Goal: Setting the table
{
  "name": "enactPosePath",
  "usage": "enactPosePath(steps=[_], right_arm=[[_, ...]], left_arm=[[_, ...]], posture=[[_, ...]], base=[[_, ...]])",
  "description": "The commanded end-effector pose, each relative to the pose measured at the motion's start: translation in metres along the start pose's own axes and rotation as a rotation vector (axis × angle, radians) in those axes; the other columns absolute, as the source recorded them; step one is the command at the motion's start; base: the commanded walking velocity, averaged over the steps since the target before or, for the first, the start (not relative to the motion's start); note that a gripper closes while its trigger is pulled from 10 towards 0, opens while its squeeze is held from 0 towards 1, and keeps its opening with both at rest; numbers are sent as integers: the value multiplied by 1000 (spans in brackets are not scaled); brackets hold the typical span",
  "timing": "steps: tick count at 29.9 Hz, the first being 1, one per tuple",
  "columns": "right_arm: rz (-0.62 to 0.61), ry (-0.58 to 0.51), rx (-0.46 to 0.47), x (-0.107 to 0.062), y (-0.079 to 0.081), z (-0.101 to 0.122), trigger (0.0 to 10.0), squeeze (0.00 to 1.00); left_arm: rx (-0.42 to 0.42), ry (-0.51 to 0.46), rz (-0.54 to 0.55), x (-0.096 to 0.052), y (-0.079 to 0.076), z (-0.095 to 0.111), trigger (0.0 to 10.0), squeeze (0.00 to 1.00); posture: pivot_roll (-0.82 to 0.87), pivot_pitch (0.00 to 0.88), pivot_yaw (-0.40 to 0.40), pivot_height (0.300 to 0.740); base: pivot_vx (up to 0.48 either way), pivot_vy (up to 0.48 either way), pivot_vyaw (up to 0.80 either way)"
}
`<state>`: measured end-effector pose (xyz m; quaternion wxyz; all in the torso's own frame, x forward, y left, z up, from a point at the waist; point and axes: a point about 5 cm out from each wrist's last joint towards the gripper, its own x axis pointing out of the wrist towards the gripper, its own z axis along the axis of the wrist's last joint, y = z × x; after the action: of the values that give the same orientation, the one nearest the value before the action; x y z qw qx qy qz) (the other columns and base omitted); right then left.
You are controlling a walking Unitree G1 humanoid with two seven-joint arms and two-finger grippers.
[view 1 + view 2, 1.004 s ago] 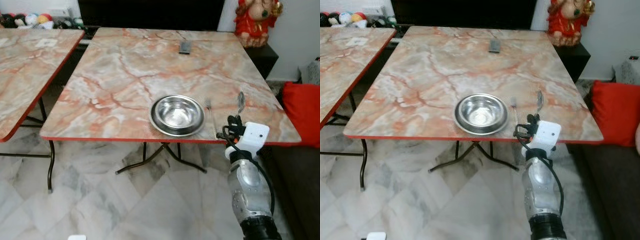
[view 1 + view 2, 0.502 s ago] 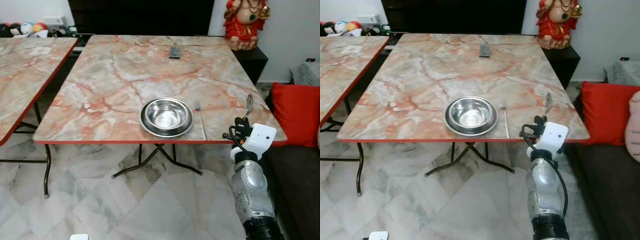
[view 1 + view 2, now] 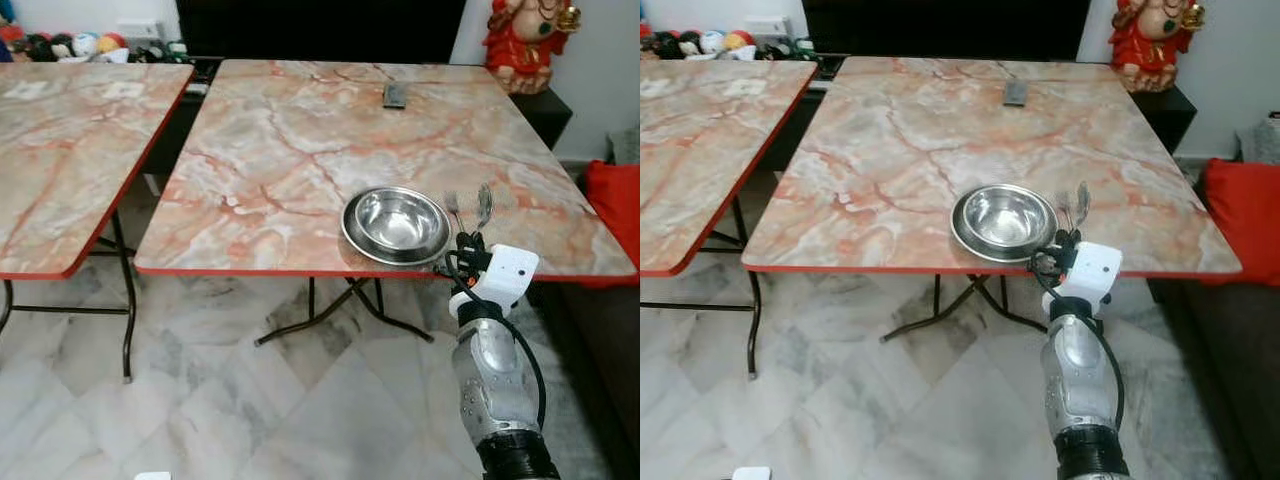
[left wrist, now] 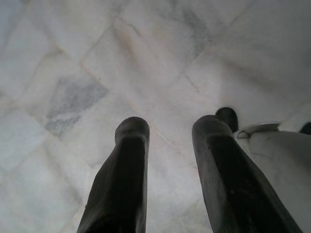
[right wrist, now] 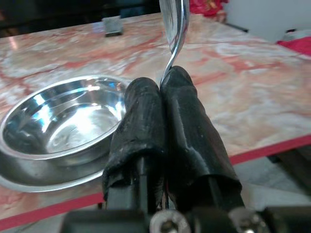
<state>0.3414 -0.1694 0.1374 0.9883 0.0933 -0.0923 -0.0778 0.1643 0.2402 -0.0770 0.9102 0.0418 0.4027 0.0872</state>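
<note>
At the near edge of the pink-and-orange marbled table with the red rim (image 3: 300, 140), towards its right corner, the right gripper (image 5: 163, 87) has its two black fingers pressed together on the handle of a shiny metal spoon (image 5: 174, 24), whose bowl stands up above the fingertips just beside a round stainless-steel bowl on a matching plate (image 3: 397, 223). A metal fork (image 3: 452, 205) lies on the table a little to the right of the plate, and a small dark rectangular remote (image 3: 394, 96) rests near the far edge. The left gripper (image 4: 167, 136) hangs over the grey-veined white marble floor (image 4: 73, 63) with its fingers spread apart and nothing between them.
</note>
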Motion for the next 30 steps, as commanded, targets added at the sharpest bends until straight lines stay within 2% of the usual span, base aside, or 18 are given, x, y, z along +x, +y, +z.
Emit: enactPosePath(steps=[1,19,22,24,25,30], right_arm=[[-16,3,-4,0,-5,-1,10000,0],[-40,-24,-18,3,-9,5,10000,0],[-72,-65,-34,5,-15,12,10000,0],[-104,-149,-82,10,-21,28,10000,0],[-120,-172,-78,12,-24,33,10000,0],[-128,-182,-78,17,-26,40,10000,0]], left_arm=[[-7,29,-5,-3,-1,-9,10000,0],[-7,26,-9,-3,0,-10,10000,0],[-7,26,-9,-3,0,-10,10000,0],[-7,26,-9,-3,0,-10,10000,0],[-7,26,-9,-3,0,-10,10000,0],[-6,27,-11,-3,0,-10,10000,0]], posture=[[-8,128,-17,740],[-7,133,-15,740],[-6,134,-16,740],[-5,135,-14,740],[-5,135,-14,740],[-10,135,-15,740]], base=[[0,0,0],[292,0,0],[334,0,0],[334,0,0],[334,0,0],[335,0,0]])
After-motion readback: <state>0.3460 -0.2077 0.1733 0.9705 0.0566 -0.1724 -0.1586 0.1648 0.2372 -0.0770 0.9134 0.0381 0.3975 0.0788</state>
